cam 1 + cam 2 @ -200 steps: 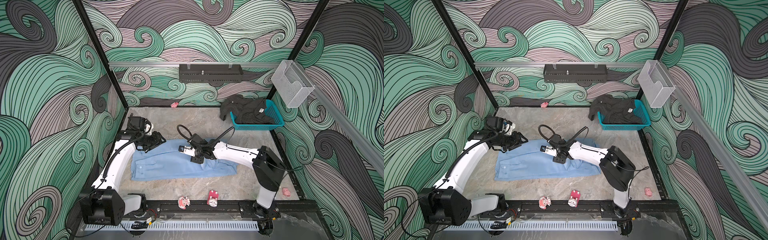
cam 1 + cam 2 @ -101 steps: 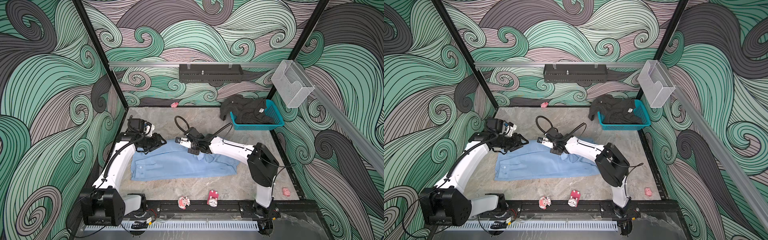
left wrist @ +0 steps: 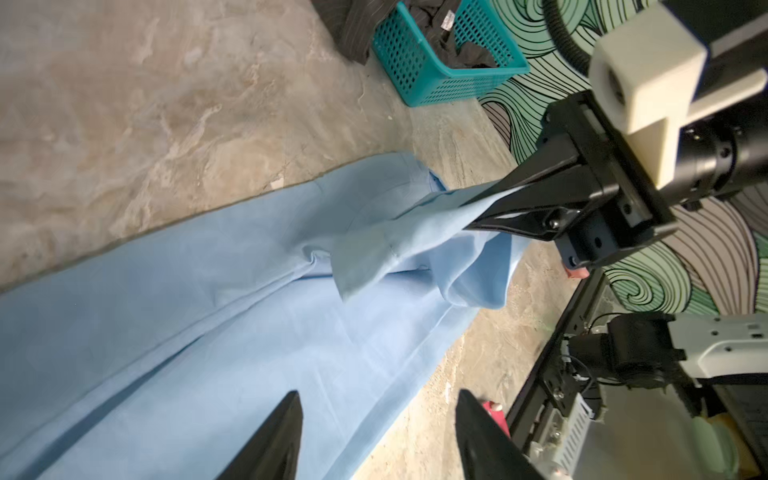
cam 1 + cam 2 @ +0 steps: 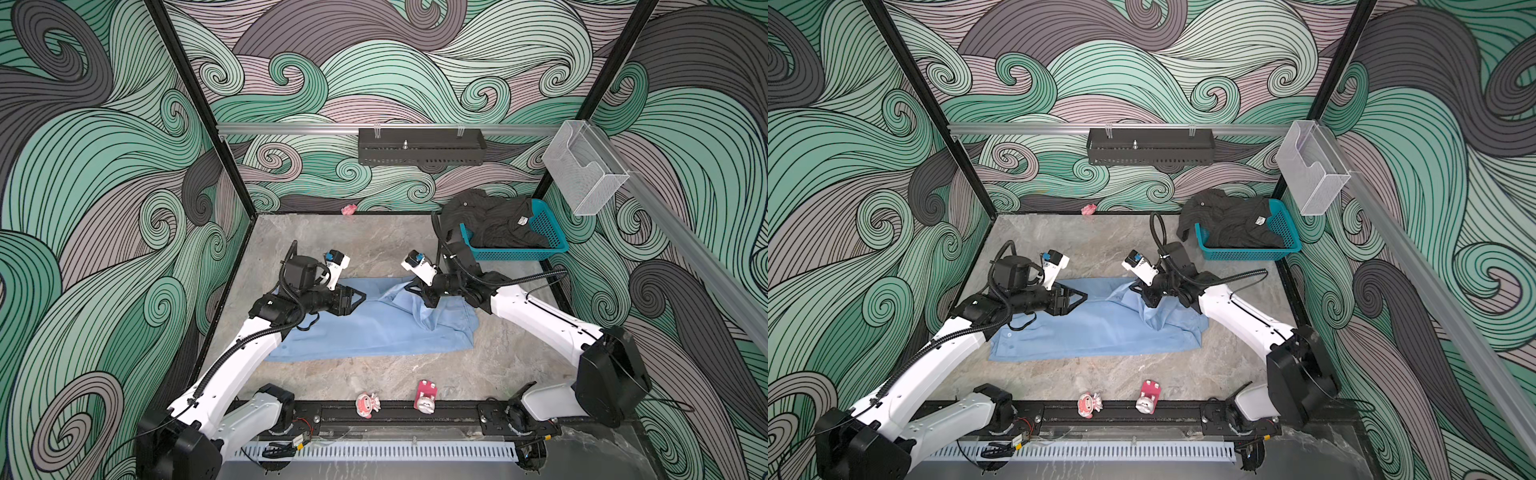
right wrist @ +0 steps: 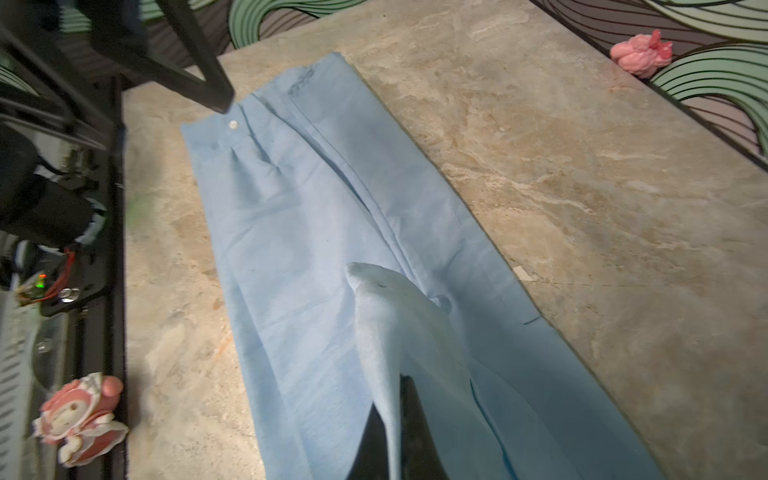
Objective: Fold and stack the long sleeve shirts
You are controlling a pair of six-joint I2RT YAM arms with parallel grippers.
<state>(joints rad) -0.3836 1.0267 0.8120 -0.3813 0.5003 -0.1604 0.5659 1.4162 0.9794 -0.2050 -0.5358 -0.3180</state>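
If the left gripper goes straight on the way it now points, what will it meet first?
Probably the light blue shirt: the raised fold that the right gripper pinches lies ahead of the left gripper. Depth is unclear; it may touch the flat cloth sooner.

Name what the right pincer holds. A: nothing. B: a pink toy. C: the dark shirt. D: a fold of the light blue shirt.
D: the right pincer is shut on a raised fold of the light blue shirt, as both wrist views show.
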